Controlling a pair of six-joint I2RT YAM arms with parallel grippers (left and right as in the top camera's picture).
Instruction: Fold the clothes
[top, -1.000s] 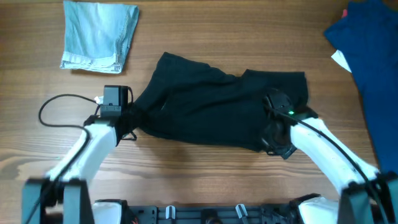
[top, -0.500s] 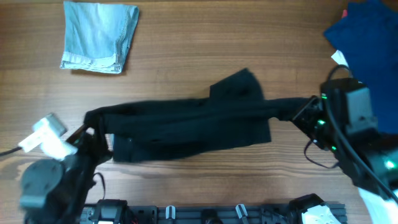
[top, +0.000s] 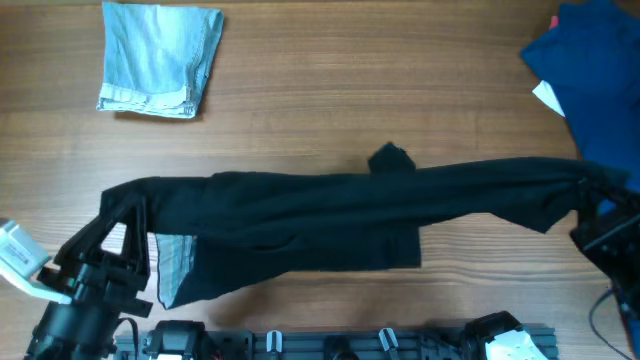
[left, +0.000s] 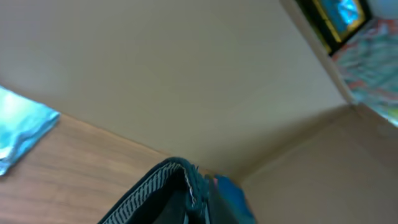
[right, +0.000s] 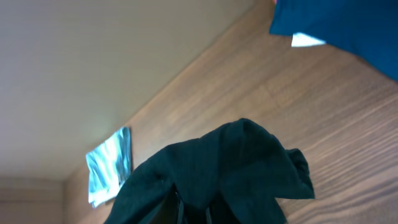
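Observation:
A black garment (top: 330, 205) hangs stretched in the air across the table, held at both ends. My left gripper (top: 118, 228) is shut on its left end; the left wrist view shows the striped hem (left: 168, 186) bunched at the jaws. My right gripper (top: 592, 205) is shut on its right end; the right wrist view shows black cloth (right: 230, 168) covering the fingers. A folded light-blue denim piece (top: 160, 58) lies at the far left and also shows in the right wrist view (right: 111, 163).
A blue garment (top: 595, 75) lies heaped at the far right edge, with a white label showing; it also appears in the right wrist view (right: 342, 25). The wooden tabletop (top: 350, 80) runs under everything.
Both arms lifted the black garment off the table and pulled apart. It went from a crumpled heap to a long taut band, and both grippers moved outward toward the side edges.

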